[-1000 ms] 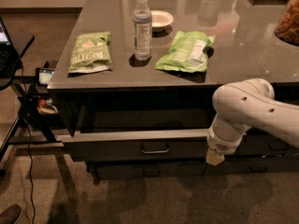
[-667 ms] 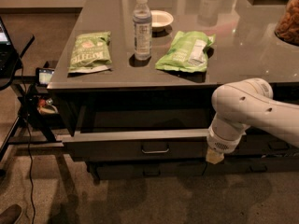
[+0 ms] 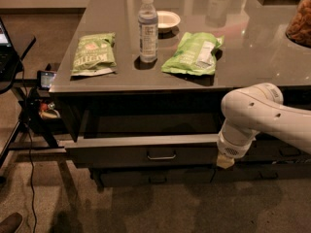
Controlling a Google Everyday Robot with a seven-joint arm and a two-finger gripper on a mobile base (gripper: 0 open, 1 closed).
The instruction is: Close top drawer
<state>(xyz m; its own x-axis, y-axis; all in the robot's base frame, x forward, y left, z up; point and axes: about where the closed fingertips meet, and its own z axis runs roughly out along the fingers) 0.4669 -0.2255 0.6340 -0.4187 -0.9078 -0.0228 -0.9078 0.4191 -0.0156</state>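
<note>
Nothing worth noting had shifted since the earlier frames: your arm, the tool [image 3: 225, 160] and the top drawer [image 3: 121, 152] all sat just where they had been. The drawer stood pulled out from under the front edge of the table [image 3: 252, 57], its dark front and centre handle [image 3: 161, 156] well forward of that edge, the lighter rim showing behind. Your tool hung at the right end of that front, toward the table's front right corner, touching it or just beside it; contact was not clear, and you could not tell whether the tool was open or closed. By my reading you were at the start of the push, with the closing itself not yet done. The next move called for a straight, level shove on the front toward the table's back edge, kept square so an off-centre push would not skew the drawer on its runners.
</note>
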